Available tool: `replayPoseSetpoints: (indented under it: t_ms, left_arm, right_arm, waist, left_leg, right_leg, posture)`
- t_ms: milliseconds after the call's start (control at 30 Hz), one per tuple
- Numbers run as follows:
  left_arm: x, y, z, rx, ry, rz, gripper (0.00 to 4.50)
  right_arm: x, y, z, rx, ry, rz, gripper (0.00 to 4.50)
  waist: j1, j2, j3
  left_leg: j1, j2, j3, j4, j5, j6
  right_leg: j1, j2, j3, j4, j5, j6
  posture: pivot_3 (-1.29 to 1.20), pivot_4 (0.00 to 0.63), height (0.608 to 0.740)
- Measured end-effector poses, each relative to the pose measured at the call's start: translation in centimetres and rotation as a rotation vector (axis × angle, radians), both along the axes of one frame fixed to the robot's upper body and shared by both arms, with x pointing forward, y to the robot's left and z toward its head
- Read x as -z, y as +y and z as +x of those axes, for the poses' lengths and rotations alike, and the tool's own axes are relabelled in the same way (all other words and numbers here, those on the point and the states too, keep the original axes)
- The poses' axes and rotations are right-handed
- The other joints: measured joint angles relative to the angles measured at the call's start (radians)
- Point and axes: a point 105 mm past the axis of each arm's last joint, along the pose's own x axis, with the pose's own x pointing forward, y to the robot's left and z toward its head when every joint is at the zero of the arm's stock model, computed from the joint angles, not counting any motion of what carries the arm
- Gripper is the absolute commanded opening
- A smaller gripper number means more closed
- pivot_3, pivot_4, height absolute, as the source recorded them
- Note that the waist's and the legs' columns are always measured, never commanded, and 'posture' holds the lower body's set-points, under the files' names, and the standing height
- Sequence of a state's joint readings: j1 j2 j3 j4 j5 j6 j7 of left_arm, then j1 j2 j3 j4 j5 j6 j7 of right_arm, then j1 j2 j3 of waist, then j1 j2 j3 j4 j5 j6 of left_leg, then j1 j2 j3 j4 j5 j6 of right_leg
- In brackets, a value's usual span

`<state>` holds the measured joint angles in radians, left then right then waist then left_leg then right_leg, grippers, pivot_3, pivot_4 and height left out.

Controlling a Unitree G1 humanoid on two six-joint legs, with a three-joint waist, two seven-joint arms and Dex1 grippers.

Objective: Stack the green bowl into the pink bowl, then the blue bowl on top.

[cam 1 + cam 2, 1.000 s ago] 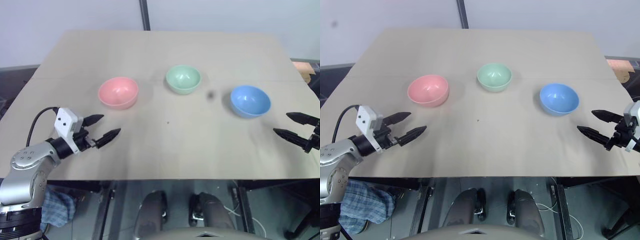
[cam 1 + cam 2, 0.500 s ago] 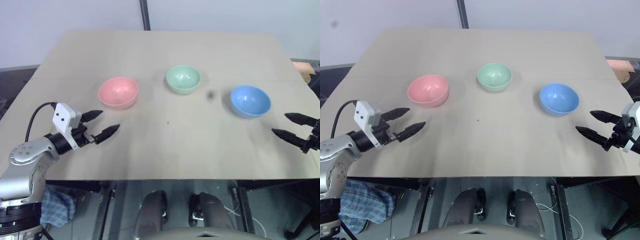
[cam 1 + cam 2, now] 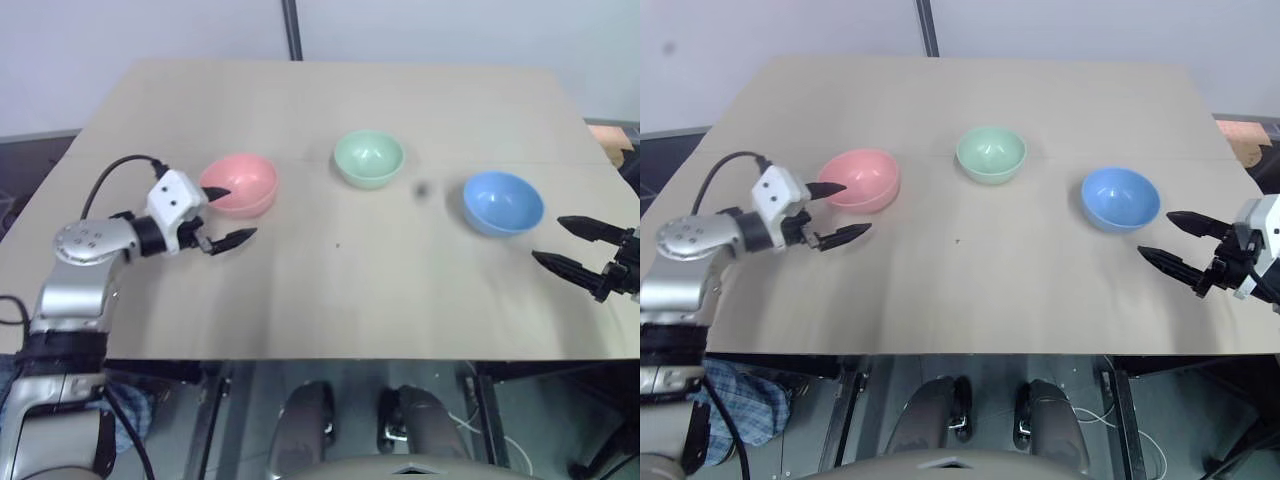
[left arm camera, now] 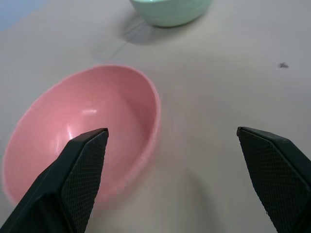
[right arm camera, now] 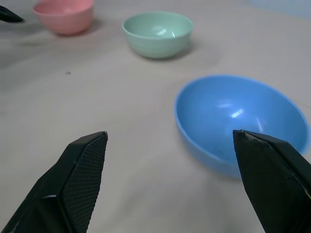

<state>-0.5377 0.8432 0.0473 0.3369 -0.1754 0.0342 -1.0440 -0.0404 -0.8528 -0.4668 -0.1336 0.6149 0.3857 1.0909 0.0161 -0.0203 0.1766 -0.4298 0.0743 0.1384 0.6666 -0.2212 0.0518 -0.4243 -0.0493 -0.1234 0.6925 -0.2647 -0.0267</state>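
Three bowls stand apart on the tan table (image 3: 330, 290): the pink bowl (image 3: 240, 185) at the left, the green bowl (image 3: 368, 158) in the middle and farther back, the blue bowl (image 3: 503, 203) at the right. My left gripper (image 3: 226, 214) is open at the pink bowl's near side, one fingertip over its rim, the other above the table; the left wrist view shows the pink bowl (image 4: 85, 128) close ahead. My right gripper (image 3: 562, 246) stands open just right of and nearer than the blue bowl (image 5: 240, 121), apart from it.
The table's near edge (image 3: 330, 358) runs well behind both grippers. An orange-brown object (image 3: 610, 138) lies off the table's right side. A small dark speck (image 3: 422, 188) marks the table between the pink and blue bowls.
My left gripper has risen and moved forward to the pink bowl's near rim, rolling as it went. My right gripper has shifted slightly toward the blue bowl. The bowls have not moved.
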Motion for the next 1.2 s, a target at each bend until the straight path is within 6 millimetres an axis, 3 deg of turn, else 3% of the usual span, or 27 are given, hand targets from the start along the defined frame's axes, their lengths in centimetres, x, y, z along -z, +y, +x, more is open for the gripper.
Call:
replayPoseSetpoints:
  t_ms: [133,233,400,500,600,633,700,800,900,933,1000,1200]
  left_arm:
    - [0.4,-0.7,1.9,0.018,-0.005,0.048,4.5]
    - [1.9,-1.8,3.3,0.058,0.033,0.126,4.5]
    - [3.6,-2.9,3.8,0.135,0.106,0.213,4.5]
    - [3.5,-3.1,4.0,0.169,0.117,0.254,4.5]
    - [3.5,-3.3,4.1,0.189,0.126,0.266,3.77]
    - [3.7,-3.4,4.1,0.194,0.133,0.268,3.19]
    - [3.8,-3.5,4.1,0.202,0.135,0.272,2.44]
    - [3.9,-3.3,4.0,0.207,0.137,0.287,1.68]
    - [3.7,-3.6,4.0,0.235,0.129,0.303,0.36]
    - [2.7,-3.9,4.2,0.243,0.09,0.298,0.06]
    - [1.5,-4.1,4.5,0.255,0.062,0.325,0.06]
    - [2.0,-5.0,4.0,0.33,0.074,0.352,0.06]
  right_arm:
    - [-0.9,0.9,0.0,-0.014,-0.032,0.005,4.47]
    - [-1.3,1.4,-0.1,-0.016,-0.04,0.015,4.47]
    - [-2.9,2.6,-0.6,-0.047,-0.079,0.048,4.47]
    - [-3.7,3.2,-0.9,-0.057,-0.093,0.077,4.47]
    - [-4.1,3.4,-1.3,-0.064,-0.104,0.084,4.5]
    - [-4.0,3.5,-1.4,-0.066,-0.099,0.081,4.5]
    - [-3.6,3.5,-1.6,-0.063,-0.083,0.079,4.5]
    - [-3.4,3.5,-1.6,-0.06,-0.075,0.079,4.5]
    - [-3.3,3.4,-1.7,-0.058,-0.07,0.079,4.5]
    - [-3.3,3.4,-1.6,-0.057,-0.07,0.079,4.5]
    - [-3.4,3.4,-1.6,-0.058,-0.073,0.078,4.5]
    - [-3.3,3.4,-1.6,-0.056,-0.072,0.076,4.5]
  waist:
    - [-0.001,0.0,0.0]
    - [-0.001,0.0,0.0]
    - [-0.002,0.0,0.0]
    - [-0.002,-0.001,0.0]
    - [-0.002,-0.001,0.0]
    - [-0.002,-0.001,0.0]
    - [-0.002,-0.001,0.0]
    - [-0.002,-0.001,0.0]
    - [-0.002,-0.001,0.0]
    - [-0.002,-0.001,0.0]
    - [-0.001,0.0,-0.001]
    - [-0.002,-0.001,-0.001]
  left_leg:
    - [0.0,0.0,0.0,0.0,0.0,0.0]
    - [-0.001,-0.001,0.0,0.001,0.0,-0.001]
    - [-0.001,0.0,0.0,0.001,0.0,0.0]
    - [-0.001,0.0,0.0,0.001,0.0,0.0]
    - [-0.001,0.0,0.0,0.001,0.0,0.0]
    - [-0.001,0.0,0.0,0.001,0.0,0.0]
    - [-0.001,0.0,0.0,0.002,0.0,0.0]
    - [-0.001,0.0,0.0,0.002,0.0,0.0]
    - [-0.001,0.0,0.0,0.002,0.0,0.0]
    - [-0.001,0.0,0.0,0.002,0.0,0.0]
    - [0.0,-0.001,0.0,0.002,0.0,0.0]
    - [0.0,-0.001,-0.001,0.003,0.0,0.0]
  right_leg:
    - [0.0,0.0,0.0,0.0,0.0,0.0]
    - [0.0,0.001,0.0,0.0,0.0,0.0]
    - [0.0,0.001,0.0,0.0,0.0,0.0]
    - [0.0,0.001,0.0,0.001,0.0,0.0]
    - [0.0,0.001,0.0,0.001,0.0,0.0]
    - [0.0,0.001,0.0,0.001,0.0,0.0]
    - [0.0,0.001,0.0,0.001,0.0,0.0]
    - [0.0,0.001,0.0,0.001,0.0,0.0]
    - [0.0,0.001,0.0,0.001,0.0,0.0]
    - [0.0,0.001,0.0,0.002,0.0,0.0]
    - [0.001,0.0,0.0,0.001,0.0,0.0]
    - [0.0,0.001,0.0,0.002,0.0,0.0]
  posture:
    - [0.0,0.15,0.74]
    - [0.0,0.15,0.74]
    - [0.0,0.15,0.74]
    - [0.0,0.15,0.74]
    - [0.0,0.15,0.74]
    - [0.0,0.15,0.74]
    - [0.0,0.15,0.74]
    - [0.0,0.15,0.74]
    - [0.0,0.15,0.74]
    - [0.0,0.15,0.74]
    - [0.0,0.15,0.74]
    - [0.0,0.15,0.74]
